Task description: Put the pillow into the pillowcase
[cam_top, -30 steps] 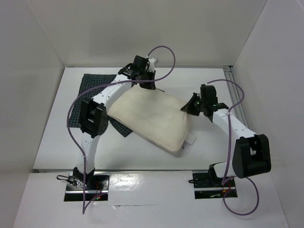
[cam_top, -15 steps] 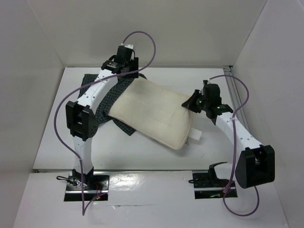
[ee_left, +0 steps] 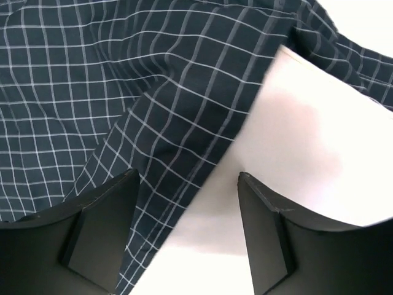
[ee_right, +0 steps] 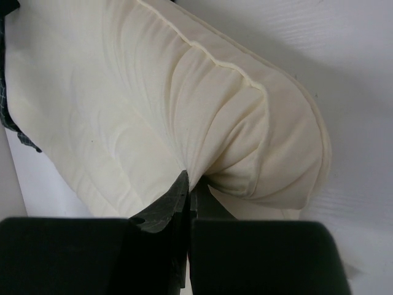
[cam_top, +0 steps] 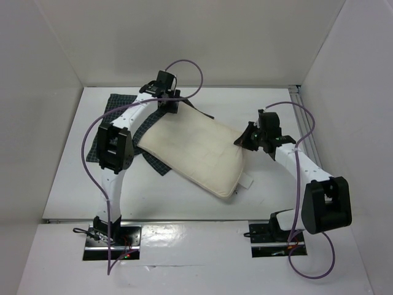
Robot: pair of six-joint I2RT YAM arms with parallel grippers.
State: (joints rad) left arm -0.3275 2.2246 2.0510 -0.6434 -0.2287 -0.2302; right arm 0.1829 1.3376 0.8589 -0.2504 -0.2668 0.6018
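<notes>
The cream pillow (cam_top: 196, 150) lies slantwise mid-table, its left part resting on the dark checked pillowcase (cam_top: 118, 107), which spreads flat toward the back left. My left gripper (cam_top: 167, 101) hovers over the pillowcase's far edge by the pillow's back corner. In the left wrist view that gripper (ee_left: 187, 177) stands open, the pillowcase (ee_left: 123, 92) edge and the pillow between its fingers (ee_left: 104, 212), nothing held. My right gripper (cam_top: 244, 140) is at the pillow's right corner. In the right wrist view this gripper (ee_right: 191, 179) is shut on a pinch of pillow (ee_right: 141, 104) fabric.
White walls enclose the table on the left, back and right. A metal rail (cam_top: 307, 123) runs along the right side. A small white tag (cam_top: 247, 182) sticks out at the pillow's near right corner. Purple cables loop above both arms.
The left gripper has opened and let go of the pillowcase, swinging left. The right arm lifted the pillow's corner outward, then returned; the pillow shifted slightly.
</notes>
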